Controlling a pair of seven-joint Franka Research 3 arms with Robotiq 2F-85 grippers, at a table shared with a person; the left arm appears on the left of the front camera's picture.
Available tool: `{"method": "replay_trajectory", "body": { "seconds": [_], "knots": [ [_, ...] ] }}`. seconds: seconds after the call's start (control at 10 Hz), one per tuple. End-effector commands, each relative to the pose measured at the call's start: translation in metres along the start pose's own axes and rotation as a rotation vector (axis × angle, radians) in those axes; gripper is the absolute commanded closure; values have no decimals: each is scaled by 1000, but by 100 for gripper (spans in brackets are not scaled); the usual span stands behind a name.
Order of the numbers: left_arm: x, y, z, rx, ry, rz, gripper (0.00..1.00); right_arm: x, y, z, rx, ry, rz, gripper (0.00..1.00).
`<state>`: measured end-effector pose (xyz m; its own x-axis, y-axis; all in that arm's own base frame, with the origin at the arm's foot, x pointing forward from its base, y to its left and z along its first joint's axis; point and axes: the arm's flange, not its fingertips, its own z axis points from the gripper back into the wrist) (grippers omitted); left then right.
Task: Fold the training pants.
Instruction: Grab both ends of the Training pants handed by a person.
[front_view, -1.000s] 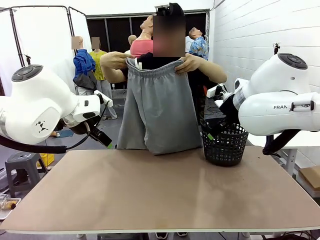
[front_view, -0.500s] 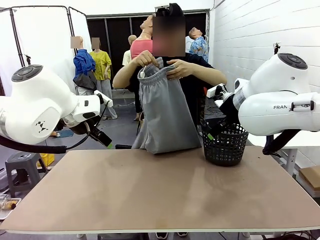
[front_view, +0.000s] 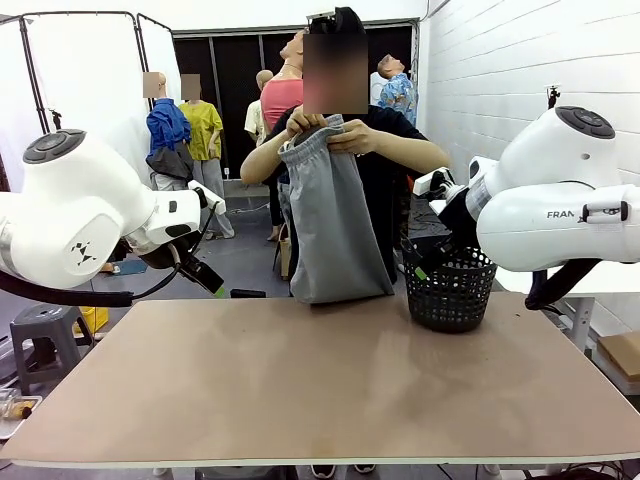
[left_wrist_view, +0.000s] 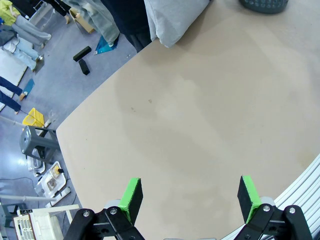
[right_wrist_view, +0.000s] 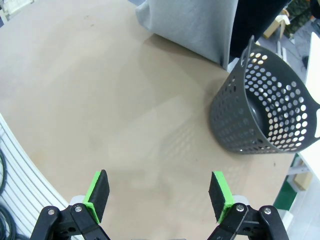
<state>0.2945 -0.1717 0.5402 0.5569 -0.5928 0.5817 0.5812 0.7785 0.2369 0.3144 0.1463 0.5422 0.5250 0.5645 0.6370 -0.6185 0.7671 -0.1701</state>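
Two hands (front_view: 345, 138) of the person at the far edge grip the pants (front_view: 335, 225) by the waistband. The pants hang narrow, apparently folded in half lengthwise, with the hem right at the table's (front_view: 300, 400) far edge. I can't tell if it touches.

A black basket (front_view: 450, 295) sits just right of them, near the far right corner.

The left gripper (left_wrist_view: 190, 192) hovers over bare table, fingers spread wide, nothing in them. Same deal for the right gripper (right_wrist_view: 160, 195): splayed, empty, basket ahead of it.
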Motion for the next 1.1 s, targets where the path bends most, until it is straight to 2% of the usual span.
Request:
{"method": "replay_trajectory", "body": {
  "seconds": [0.0, 1.0],
  "knots": [
    [0, 1, 1, 0, -3, -11, 0, 0, 0, 0, 3, -1, -1, 0],
    [0, 1, 1, 0, -3, -11, 0, 0, 0, 0, 3, -1, -1, 0]
  ]
}}
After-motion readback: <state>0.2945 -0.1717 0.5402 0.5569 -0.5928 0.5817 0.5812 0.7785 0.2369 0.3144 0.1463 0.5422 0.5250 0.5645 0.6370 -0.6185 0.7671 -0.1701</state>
